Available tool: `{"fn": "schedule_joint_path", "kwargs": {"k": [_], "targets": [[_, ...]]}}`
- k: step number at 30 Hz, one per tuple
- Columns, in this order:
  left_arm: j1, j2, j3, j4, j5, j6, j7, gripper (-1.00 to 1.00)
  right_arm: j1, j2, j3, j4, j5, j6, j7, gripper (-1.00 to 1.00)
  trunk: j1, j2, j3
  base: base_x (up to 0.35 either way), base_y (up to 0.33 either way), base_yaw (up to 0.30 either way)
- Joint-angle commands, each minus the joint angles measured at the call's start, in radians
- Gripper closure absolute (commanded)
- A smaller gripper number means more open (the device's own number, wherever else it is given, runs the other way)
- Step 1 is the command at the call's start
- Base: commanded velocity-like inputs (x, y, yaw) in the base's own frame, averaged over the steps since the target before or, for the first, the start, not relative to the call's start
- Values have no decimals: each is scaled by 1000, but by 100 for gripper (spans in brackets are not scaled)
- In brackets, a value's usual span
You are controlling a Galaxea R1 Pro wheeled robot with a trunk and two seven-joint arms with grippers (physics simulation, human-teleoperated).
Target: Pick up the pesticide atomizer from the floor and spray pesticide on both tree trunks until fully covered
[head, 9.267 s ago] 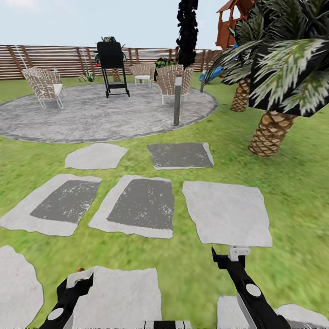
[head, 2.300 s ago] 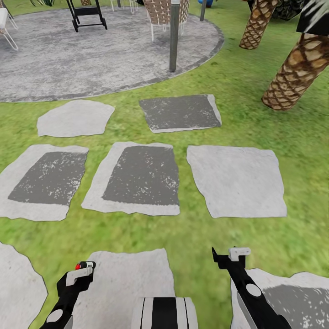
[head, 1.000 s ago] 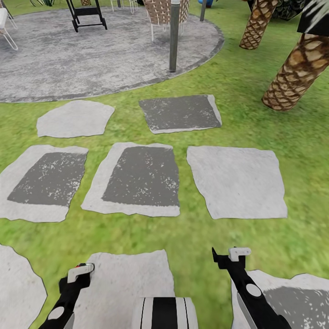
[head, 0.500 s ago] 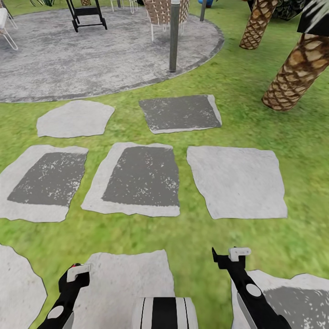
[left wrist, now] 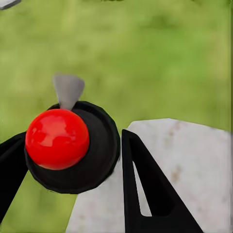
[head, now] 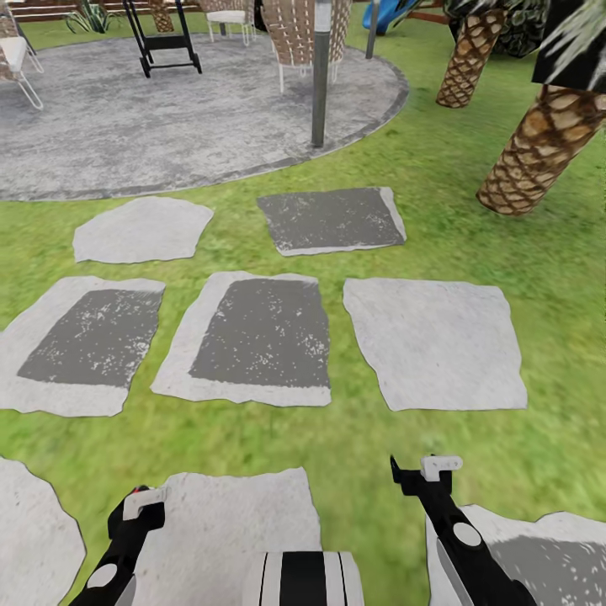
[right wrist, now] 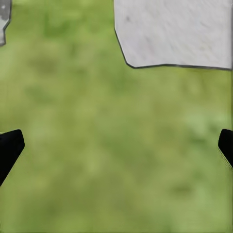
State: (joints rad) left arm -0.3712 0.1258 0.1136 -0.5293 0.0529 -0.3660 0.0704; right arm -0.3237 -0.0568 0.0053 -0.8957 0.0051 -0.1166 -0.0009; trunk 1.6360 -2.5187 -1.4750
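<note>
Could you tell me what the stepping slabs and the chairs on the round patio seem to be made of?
The stepping slabs look like rough, matte grey stone, mottled with uneven edges. The chairs appear to be woven tan wicker on thin white legs, judging by the criss-cross pattern.

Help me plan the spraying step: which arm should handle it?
Left. The left gripper is closed around the black round atomizer with the red ball top; the right gripper hangs open over green grass, holding nothing.

Both palm trunks [head: 539, 143] at the far right lose their crowns to the picture's top edge. The wicker chair [head: 296, 29] and black stand [head: 162, 38] on the far paving are cut off likewise. The right end effector [right wrist: 116, 145] shows just fingertips [right wrist: 9, 148] at the edges.
</note>
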Motion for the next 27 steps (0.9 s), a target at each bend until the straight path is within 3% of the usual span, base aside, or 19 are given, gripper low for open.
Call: {"fn": "schedule_joint_path", "kwargs": {"k": [1, 23, 27], "targets": [[0, 0, 0, 0, 1, 0, 0, 100, 0, 0, 0, 0, 0, 0, 1, -100, 0, 0, 4, 0, 0, 0], [2, 1, 7, 1, 4, 5, 0, 100, 2, 0, -1, 4, -3, -3, 2, -100, -10, 5, 89, 0, 0, 0], [27, 2, 6, 7, -4, 3, 2, 100, 2, -8, -4, 68, 2, -13, 2, -100, -12, 6, 108, 0, 0, -108]]}}
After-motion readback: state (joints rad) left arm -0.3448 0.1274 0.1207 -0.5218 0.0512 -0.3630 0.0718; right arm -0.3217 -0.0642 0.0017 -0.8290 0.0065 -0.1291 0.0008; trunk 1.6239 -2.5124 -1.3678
